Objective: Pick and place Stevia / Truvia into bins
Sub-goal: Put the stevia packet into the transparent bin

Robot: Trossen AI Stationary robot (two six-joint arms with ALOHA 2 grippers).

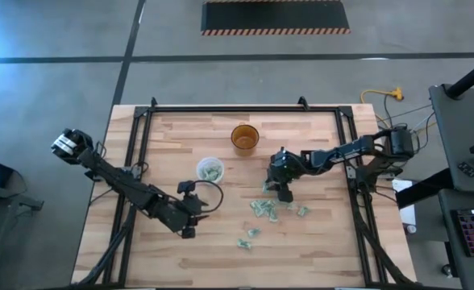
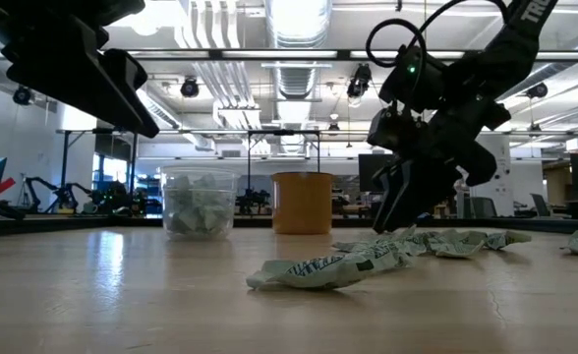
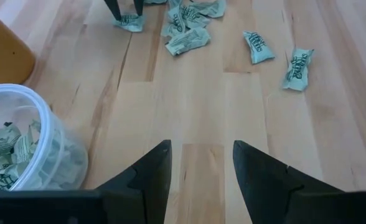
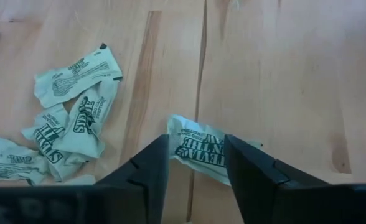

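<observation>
A crumpled Stevia sachet (image 2: pixel 333 267) is lying nearest to the low camera, on the wooden counter (image 1: pixel 318 250). Behind it, more loose sachets (image 1: pixel 263 208) are lying scattered around the middle and the near right part of the counter. The right gripper (image 1: pixel 284 192) is reaching down at the far edge of this scatter. Its fingers (image 4: pixel 147 169) are standing apart, one on each side of a single sachet (image 4: pixel 198 148) that is lying flat on the wood; they are not closing on it. The left gripper (image 1: pixel 190 231) is waiting near the left side, its fingers (image 3: pixel 150 175) parted and holding nothing. Just beside it, the translucent cup (image 1: pixel 210 170) is already containing several sachets. The amber cup (image 1: pixel 244 138) is standing farther away.
</observation>
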